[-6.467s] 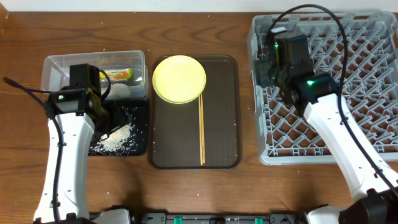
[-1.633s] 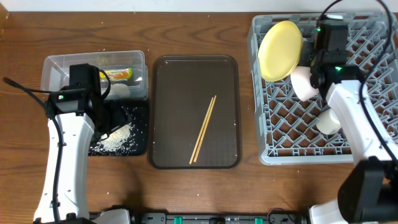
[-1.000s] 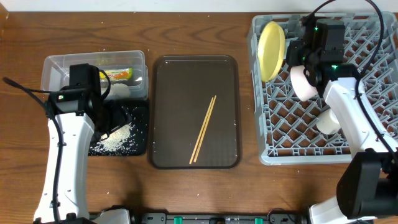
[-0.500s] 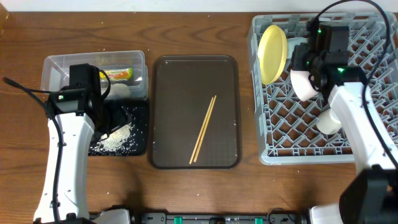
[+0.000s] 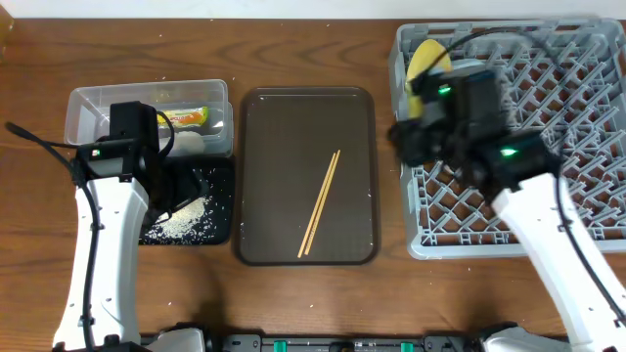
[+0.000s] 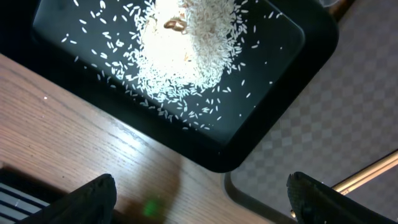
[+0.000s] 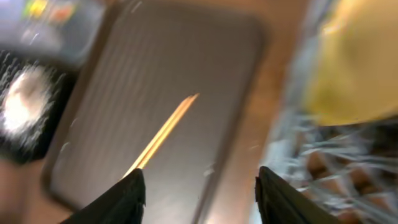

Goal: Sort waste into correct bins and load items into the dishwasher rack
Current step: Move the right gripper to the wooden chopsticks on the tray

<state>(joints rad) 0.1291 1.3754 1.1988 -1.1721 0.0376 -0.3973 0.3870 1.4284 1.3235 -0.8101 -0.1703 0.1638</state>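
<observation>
The round yellow plate (image 5: 422, 61) stands on edge in the grey dishwasher rack (image 5: 577, 117) at its far left; it shows blurred in the right wrist view (image 7: 354, 68). The wooden chopsticks (image 5: 321, 202) lie slanted on the brown serving tray (image 5: 264, 127). My right gripper (image 5: 403, 137) is open and empty, over the rack's left edge beside the tray (image 7: 199, 199). My left gripper (image 5: 171, 186) is open and empty above the black tray (image 6: 298, 62), which holds the rice (image 6: 186, 50). The printed wrapper (image 5: 186, 116) lies in the clear tub (image 5: 98, 103). My right arm hides the bowls and cup.
The clear tub and the black tray (image 5: 220, 230) sit together at the left, next to the brown tray. The rack's pegs stand under and behind my right arm. A chopstick tip (image 6: 367, 177) shows at the right edge of the left wrist view.
My right gripper has let go of the yellow plate, which now stands in the rack, and has swung left and back towards the brown tray. The left arm has not moved.
</observation>
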